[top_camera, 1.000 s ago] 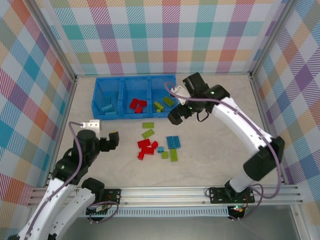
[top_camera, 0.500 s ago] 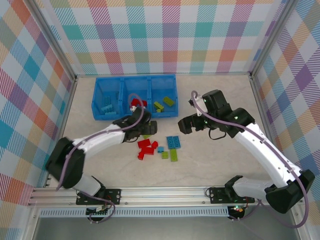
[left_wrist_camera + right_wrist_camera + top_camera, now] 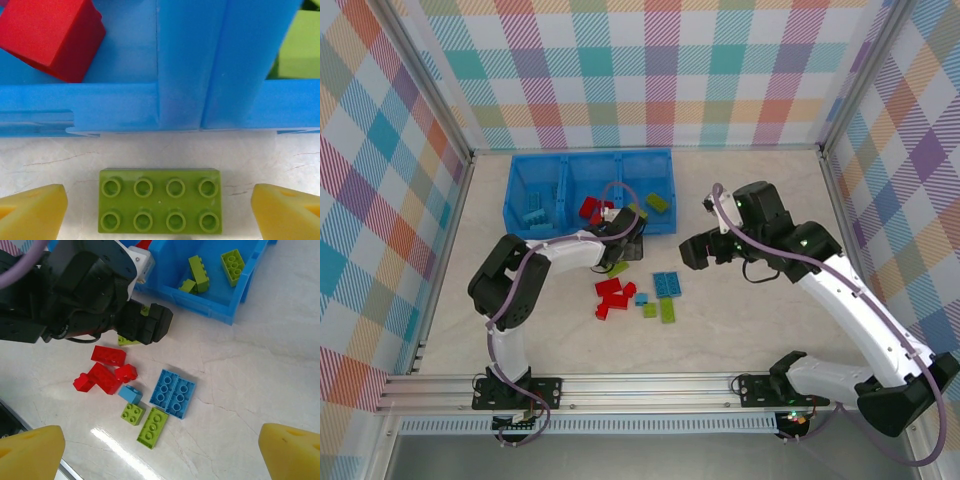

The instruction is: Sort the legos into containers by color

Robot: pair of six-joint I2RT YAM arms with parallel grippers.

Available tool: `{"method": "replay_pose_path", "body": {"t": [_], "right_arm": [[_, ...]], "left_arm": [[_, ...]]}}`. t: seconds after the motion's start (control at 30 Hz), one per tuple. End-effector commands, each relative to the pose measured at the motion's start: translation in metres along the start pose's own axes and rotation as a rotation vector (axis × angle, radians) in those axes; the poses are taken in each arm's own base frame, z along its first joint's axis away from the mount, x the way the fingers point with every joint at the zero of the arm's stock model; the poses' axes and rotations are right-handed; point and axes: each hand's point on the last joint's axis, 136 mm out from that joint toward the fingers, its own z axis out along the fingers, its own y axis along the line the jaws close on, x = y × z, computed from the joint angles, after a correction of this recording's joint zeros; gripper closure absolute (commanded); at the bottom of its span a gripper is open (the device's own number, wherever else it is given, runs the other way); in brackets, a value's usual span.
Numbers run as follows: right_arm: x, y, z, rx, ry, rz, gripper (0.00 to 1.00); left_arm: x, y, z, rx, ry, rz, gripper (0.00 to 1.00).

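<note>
Top view: pale table (image 3: 770,320) within plaid walls (image 3: 660,70); blue tray (image 3: 510,205) at back, loose bricks (image 3: 635,295) before it.
Left wrist: left gripper (image 3: 160,215) wide open, straddling a green brick (image 3: 160,200) just beside the tray, fingers clear of it.
Right wrist: right gripper (image 3: 160,455) wide open, empty, above the bricks.

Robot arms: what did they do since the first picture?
The left gripper swung out from its folded spot to the tray and now hangs open over a green lego. The right gripper pulled back from the tray, open and empty. The loose legos and the tray stayed put.
</note>
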Motion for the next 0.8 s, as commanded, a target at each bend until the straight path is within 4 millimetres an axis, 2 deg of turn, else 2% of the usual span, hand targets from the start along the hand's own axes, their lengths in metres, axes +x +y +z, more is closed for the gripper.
{"method": "replay_pose_path", "body": {"t": [0.0, 0.2, 0.33, 0.5, 0.6, 0.77], "right_arm": [[0.003, 0.001, 0.001, -0.013, 0.006, -0.016, 0.00], [0.004, 0.005, 0.004, -0.039, 0.016, 0.005, 0.00], [0.010, 0.012, 0.008, -0.083, 0.048, 0.043, 0.00], [0.016, 0.024, 0.014, -0.161, 0.087, 0.081, 0.00], [0.020, 0.027, 0.019, -0.184, 0.127, 0.092, 0.00], [0.012, 0.024, 0.019, -0.164, 0.086, 0.100, 0.00]], "left_arm": [[0.003, 0.007, 0.005, -0.025, 0.009, -0.039, 0.09], [0.019, 0.008, 0.014, -0.018, 0.055, -0.044, 0.22], [0.029, 0.007, 0.019, -0.008, 0.088, -0.040, 0.26], [0.036, 0.008, 0.016, 0.011, 0.100, -0.047, 0.41], [0.025, 0.006, -0.003, 0.048, 0.064, -0.058, 0.45], [-0.017, -0.012, -0.067, 0.170, -0.067, -0.032, 0.48]]}}
